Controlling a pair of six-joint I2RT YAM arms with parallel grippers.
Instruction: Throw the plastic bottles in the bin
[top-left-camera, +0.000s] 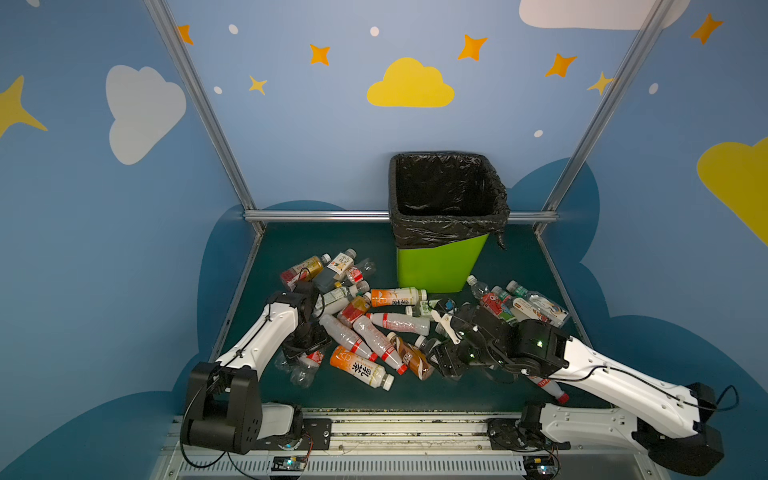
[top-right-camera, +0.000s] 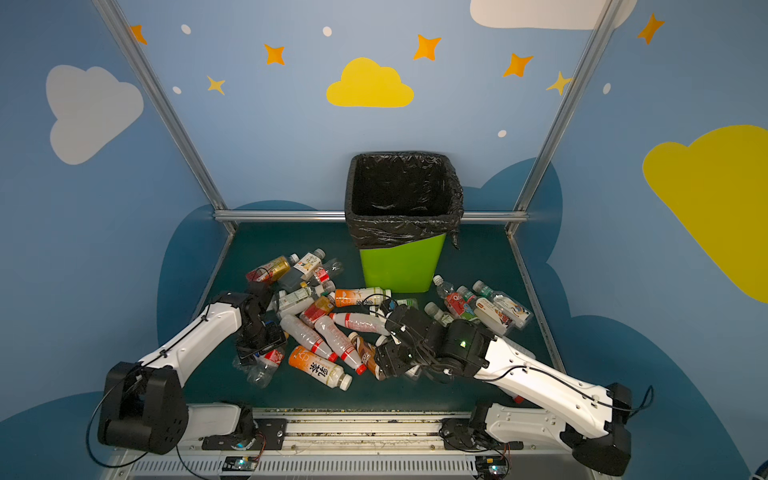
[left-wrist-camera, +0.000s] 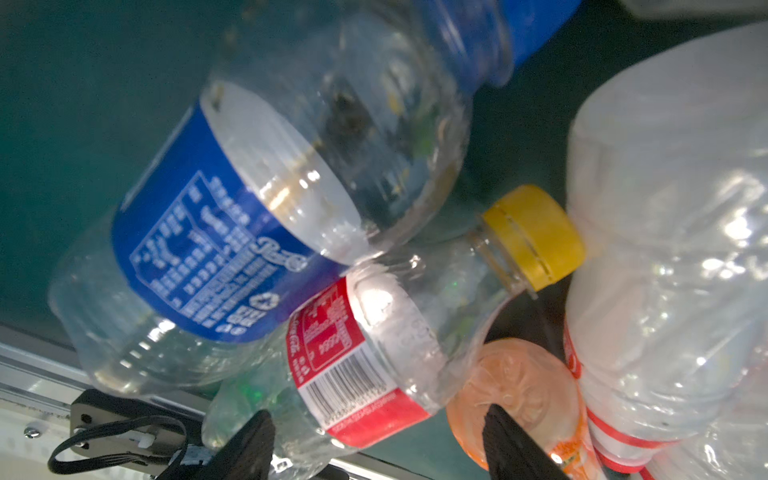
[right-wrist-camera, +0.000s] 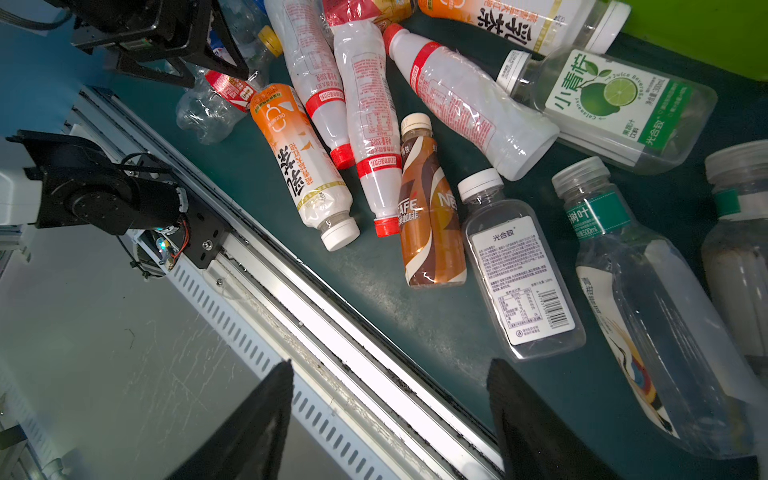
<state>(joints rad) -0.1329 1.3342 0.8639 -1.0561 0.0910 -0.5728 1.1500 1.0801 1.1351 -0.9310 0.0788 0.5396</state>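
The lime-green bin (top-left-camera: 440, 266) (top-right-camera: 399, 266) with a black bag stands at the back of the mat. Several plastic bottles (top-left-camera: 374, 332) (top-right-camera: 328, 332) lie piled in front of it. My left gripper (top-left-camera: 305, 353) (left-wrist-camera: 380, 411) points down at the pile's left edge, open, its fingers (left-wrist-camera: 249, 440) straddling a clear red-labelled bottle (left-wrist-camera: 361, 361) without closing on it. A blue-labelled bottle (left-wrist-camera: 216, 257) lies beside that one. My right gripper (top-left-camera: 446, 365) (right-wrist-camera: 390, 363) hovers open and empty near the pile's right side, close to a brown coffee bottle (right-wrist-camera: 428, 216) and a square clear bottle (right-wrist-camera: 519, 282).
More bottles lie at the right (top-left-camera: 519, 303) and back left (top-left-camera: 328, 270), and one red-capped bottle (top-left-camera: 552, 388) lies under the right arm. An aluminium rail (top-left-camera: 415, 428) runs along the front edge. Frame posts (top-left-camera: 557, 257) and blue walls enclose the mat.
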